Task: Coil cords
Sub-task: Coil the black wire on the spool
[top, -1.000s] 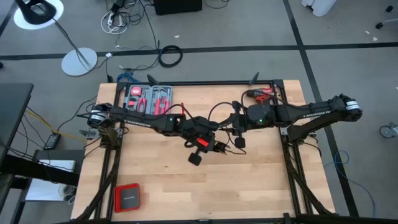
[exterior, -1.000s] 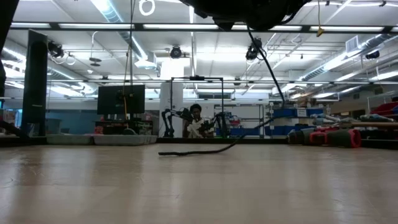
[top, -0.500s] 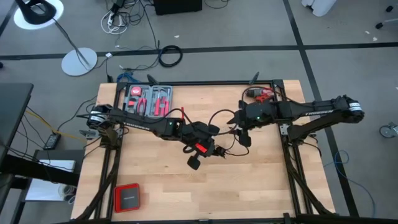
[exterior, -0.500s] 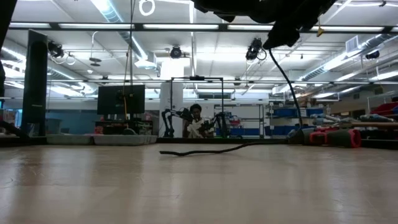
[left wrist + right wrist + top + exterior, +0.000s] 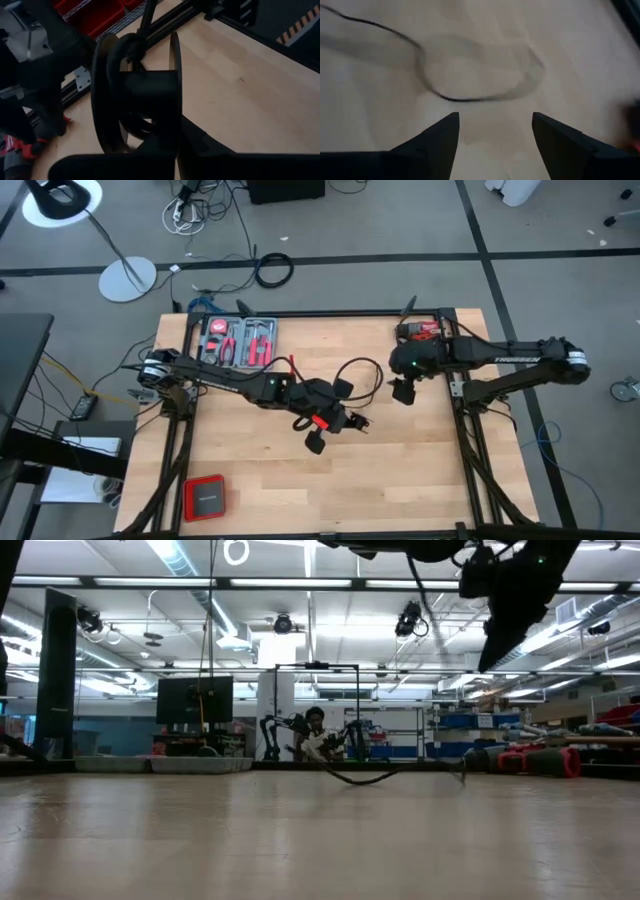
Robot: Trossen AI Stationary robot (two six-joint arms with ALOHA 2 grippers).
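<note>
Since a second ago, the right gripper point(image 5: 403, 391) has let go of the cord point(image 5: 362, 367) and pulled back toward the right of the high view, where it is hanging released over the wooden surface point(image 5: 420, 470). At centre frame, the left gripper point(image 5: 318, 442) is staying clenched on a black spool point(image 5: 137, 92). From there the cord is lying in a loose loop on the surface between the two grippers.

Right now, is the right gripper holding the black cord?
No. In the right wrist view the right gripper is open above the table, and the black cord lies apart from its fingers.
</note>
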